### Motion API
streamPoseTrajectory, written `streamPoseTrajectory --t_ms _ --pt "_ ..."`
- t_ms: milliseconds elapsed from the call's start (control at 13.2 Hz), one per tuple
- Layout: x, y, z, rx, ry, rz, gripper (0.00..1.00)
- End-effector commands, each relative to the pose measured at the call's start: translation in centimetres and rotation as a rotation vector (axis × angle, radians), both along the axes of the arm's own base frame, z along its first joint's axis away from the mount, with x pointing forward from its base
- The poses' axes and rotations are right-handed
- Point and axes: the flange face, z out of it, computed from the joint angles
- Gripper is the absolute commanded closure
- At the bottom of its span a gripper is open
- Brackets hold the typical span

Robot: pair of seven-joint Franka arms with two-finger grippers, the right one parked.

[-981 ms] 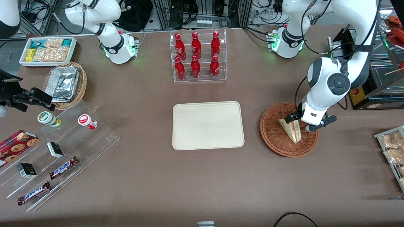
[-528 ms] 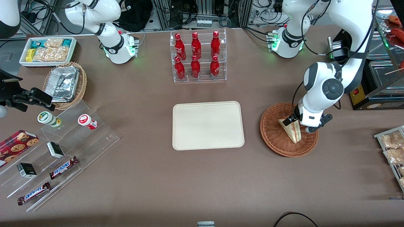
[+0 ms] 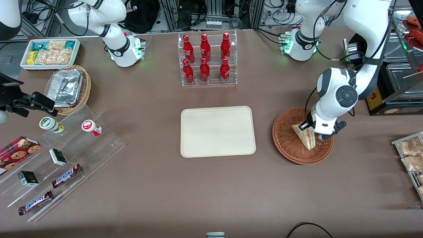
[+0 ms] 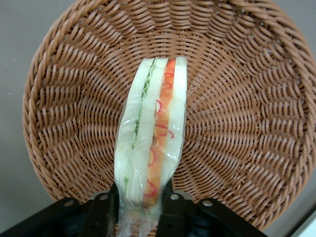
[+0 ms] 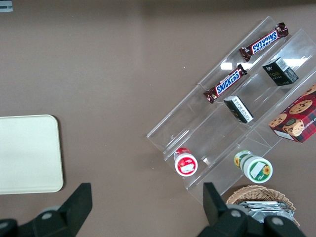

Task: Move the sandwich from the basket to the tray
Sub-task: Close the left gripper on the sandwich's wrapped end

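Note:
The sandwich, a wrapped wedge with white bread and red, orange and green layers, stands on edge in the reddish-brown wicker basket. My left gripper reaches down into the basket over the sandwich's wide end. Its black fingers press on both bread faces, shut on the sandwich. The sandwich's tip points toward the front camera. The cream tray lies bare beside the basket, toward the parked arm's end.
A clear rack of red bottles stands farther from the camera than the tray. A black appliance and a rack of snack packets flank the basket at the working arm's end. A stepped acrylic display and a foil-filled tan basket sit at the parked arm's end.
The arm's upper joints have swung slightly toward the tray and the wrist has settled a little lower over the sandwich. The sandwich has stayed in the basket.

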Motion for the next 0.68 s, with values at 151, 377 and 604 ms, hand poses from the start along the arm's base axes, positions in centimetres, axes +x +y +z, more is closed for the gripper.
streamPoseTrajectory --t_ms 151,377,604 --pt "3.4 -0.9 6.8 0.022 0.061 -0.04 0.93" --pt "4.6 -4.6 8.5 0.005 0.066 -0.205 0.93" --pt "3.8 -11.6 7.8 0.002 0.068 -0.327 0.97"
